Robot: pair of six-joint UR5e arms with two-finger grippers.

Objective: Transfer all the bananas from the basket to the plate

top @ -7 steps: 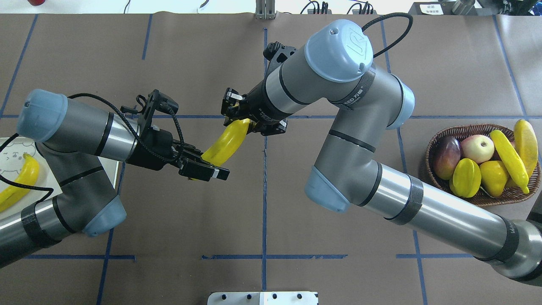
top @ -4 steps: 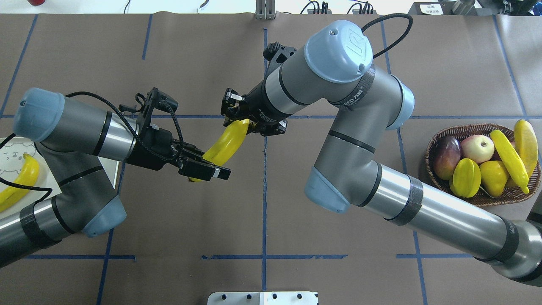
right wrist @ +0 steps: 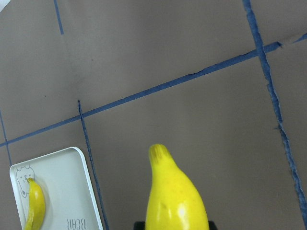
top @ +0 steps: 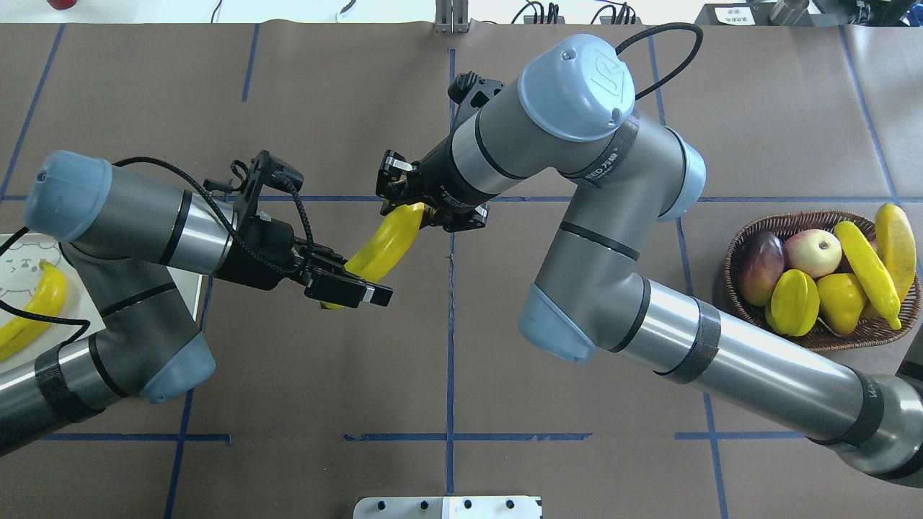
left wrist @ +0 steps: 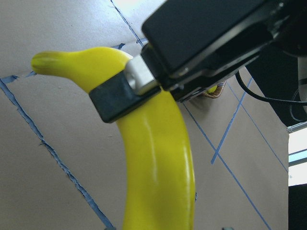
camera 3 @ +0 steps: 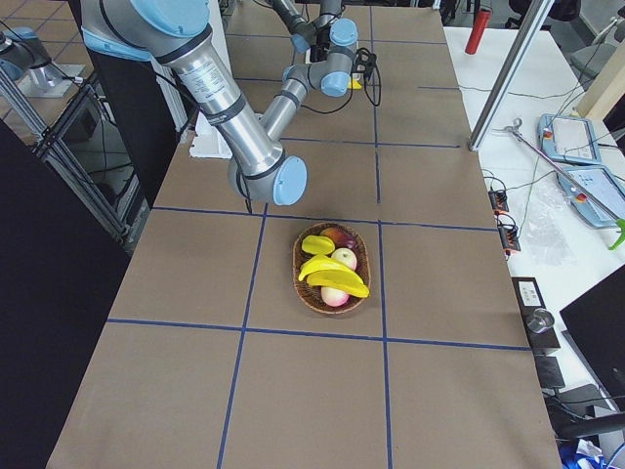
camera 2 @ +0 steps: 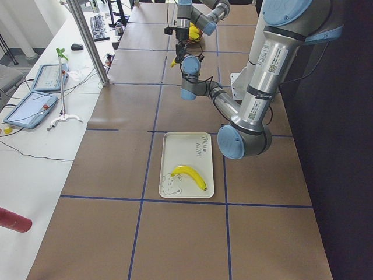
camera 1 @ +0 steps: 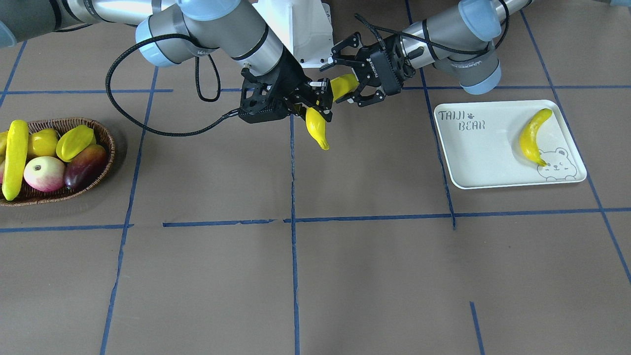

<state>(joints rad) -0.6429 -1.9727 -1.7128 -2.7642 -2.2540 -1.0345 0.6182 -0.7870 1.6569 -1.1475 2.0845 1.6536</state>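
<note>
My right gripper [top: 411, 205] is shut on the top end of a yellow banana [top: 386, 241], held in the air over the table's middle. One of its pads [left wrist: 112, 98] presses the banana [left wrist: 158, 163]. My left gripper [camera 1: 340, 83] stands open with its fingers around the banana's other end. A second banana [camera 1: 535, 135] lies on the plate [camera 1: 483, 158], at the overhead view's left edge. Two more bananas [top: 865, 270] [top: 896, 241] rest across the wicker basket [top: 735, 245] at the far right.
An apple [top: 813, 252], a dark mango [top: 761, 267], a starfruit [top: 792, 303] and a round yellow fruit [top: 840, 303] share the basket. A white base block [camera 1: 300, 29] sits by the robot. Brown table with blue tape lines spans between plate and basket.
The left arm has shifted very slightly, its gripper staying around the banana's lower end. The right arm and the held banana have not moved.
</note>
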